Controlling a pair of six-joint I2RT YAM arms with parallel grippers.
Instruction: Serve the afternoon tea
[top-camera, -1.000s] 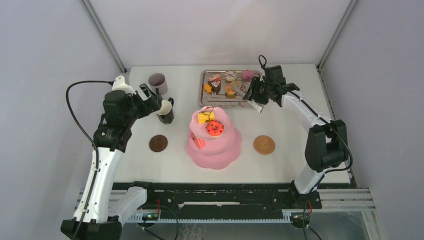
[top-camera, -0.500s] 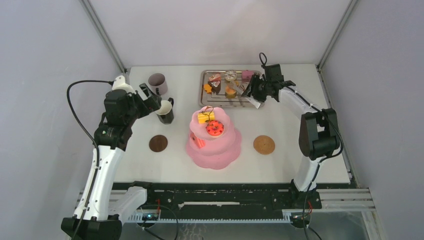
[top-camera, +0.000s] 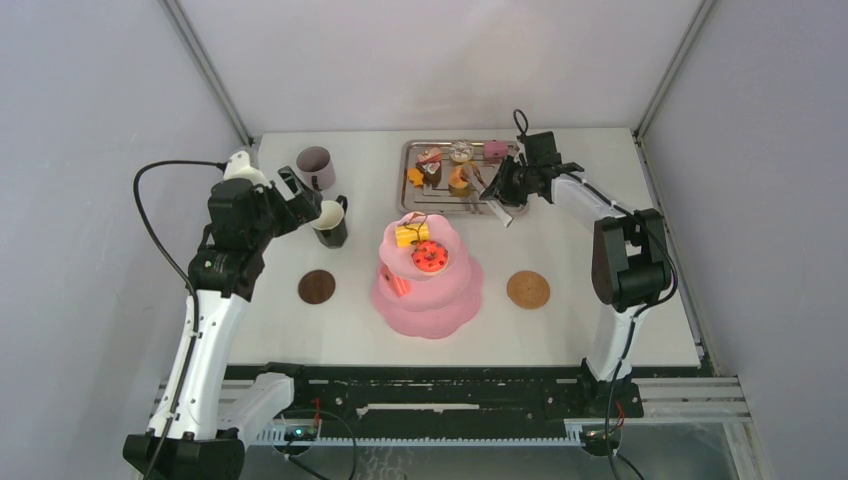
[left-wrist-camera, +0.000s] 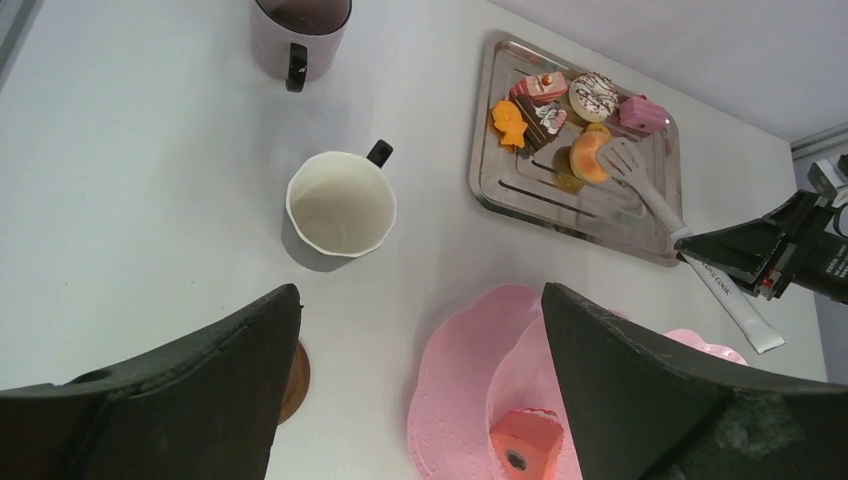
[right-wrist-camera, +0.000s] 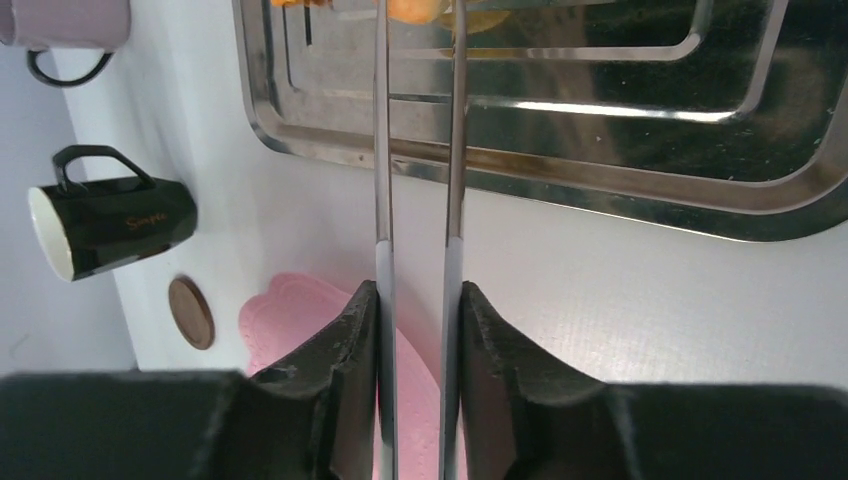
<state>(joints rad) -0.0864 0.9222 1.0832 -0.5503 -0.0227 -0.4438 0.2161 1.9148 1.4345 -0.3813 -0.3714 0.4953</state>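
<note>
The right gripper (right-wrist-camera: 419, 320) has its jaws squeezed on the tongs (right-wrist-camera: 383, 150), whose far ends, way out in front of the jaws, sit at an orange cake (left-wrist-camera: 588, 157) on the tray (left-wrist-camera: 590, 215). A soft or crooked squeeze could let the cake slip out and drop. The left gripper (left-wrist-camera: 418, 300) has its jaws wide open and empty, with the black mug (left-wrist-camera: 340, 203) just ahead of them.

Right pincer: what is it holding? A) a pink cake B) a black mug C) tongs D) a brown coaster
C: the right pincer is closed on the tongs, whose two thin arms reach out over the steel tray.
</note>
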